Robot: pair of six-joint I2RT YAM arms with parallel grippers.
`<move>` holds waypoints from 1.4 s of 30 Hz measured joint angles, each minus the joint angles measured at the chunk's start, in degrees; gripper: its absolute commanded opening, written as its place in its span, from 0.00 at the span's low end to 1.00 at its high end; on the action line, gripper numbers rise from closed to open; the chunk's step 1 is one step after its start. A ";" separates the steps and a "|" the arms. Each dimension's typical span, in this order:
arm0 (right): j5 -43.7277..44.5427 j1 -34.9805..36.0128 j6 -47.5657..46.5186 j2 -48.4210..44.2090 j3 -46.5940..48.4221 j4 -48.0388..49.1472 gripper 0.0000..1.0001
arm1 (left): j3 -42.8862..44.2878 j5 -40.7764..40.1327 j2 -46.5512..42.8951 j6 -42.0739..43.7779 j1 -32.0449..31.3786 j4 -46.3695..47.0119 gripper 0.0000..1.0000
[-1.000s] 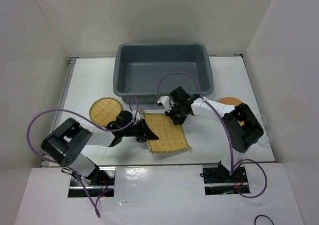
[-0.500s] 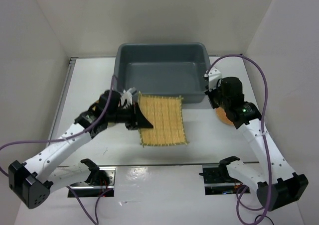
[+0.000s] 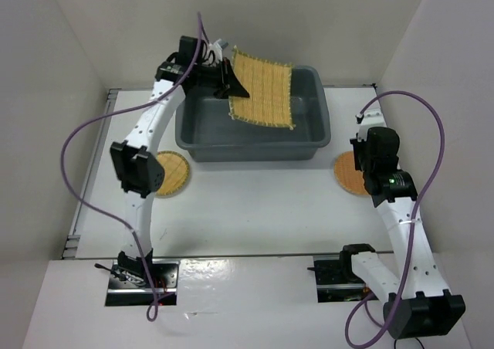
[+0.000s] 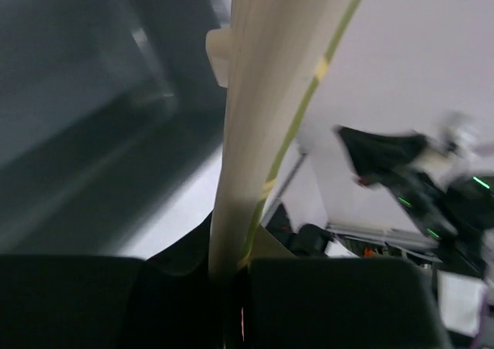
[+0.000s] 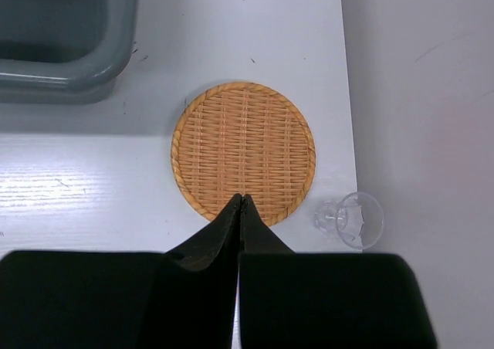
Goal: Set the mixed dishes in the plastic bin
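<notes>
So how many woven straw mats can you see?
3. The square yellow woven mat hangs over the dark grey plastic bin, pinched by the left gripper. The round yellow woven disc lies left of the bin, the round orange-brown woven disc right. No others show.

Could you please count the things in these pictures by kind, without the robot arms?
Square mat: 1
Round discs: 2, a yellow disc and an orange-brown disc
Bin: 1
Small glass: 1
Total: 5
</notes>
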 measured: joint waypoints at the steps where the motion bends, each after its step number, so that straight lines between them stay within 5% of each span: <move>1: 0.17 0.02 0.04 -0.11 0.00 0.04 0.00 | 2.99 -0.39 4.46 0.76 0.48 -1.55 0.00; 12: 1.40 -0.63 0.48 1.18 0.00 0.07 0.00 | 37.99 -1.51 42.88 -2.32 1.01 -14.36 0.00; 26: 1.53 -0.98 0.63 2.62 0.00 0.09 0.00 | 44.74 -0.92 51.87 -13.64 -3.45 -8.02 0.06; 31: 1.53 -1.01 0.61 3.30 -0.02 0.09 0.00 | 44.74 0.37 54.03 -16.50 -5.03 -4.98 0.21; 32: 1.55 -1.01 0.61 3.48 -0.02 0.09 0.00 | 44.81 -0.02 54.03 -16.70 -5.03 -4.94 0.39; 35: 1.53 -1.01 0.61 3.65 -0.02 0.09 0.02 | 44.81 -1.22 54.05 -17.35 -4.66 -5.35 0.65; 36: 1.51 -1.01 0.61 3.67 -0.02 0.09 0.02 | 44.81 -1.46 54.05 -17.31 -4.46 -5.55 1.00; 42: 1.36 -1.01 0.37 4.15 -0.02 0.09 0.04 | 44.83 -4.28 54.03 -15.87 -3.04 -8.90 1.00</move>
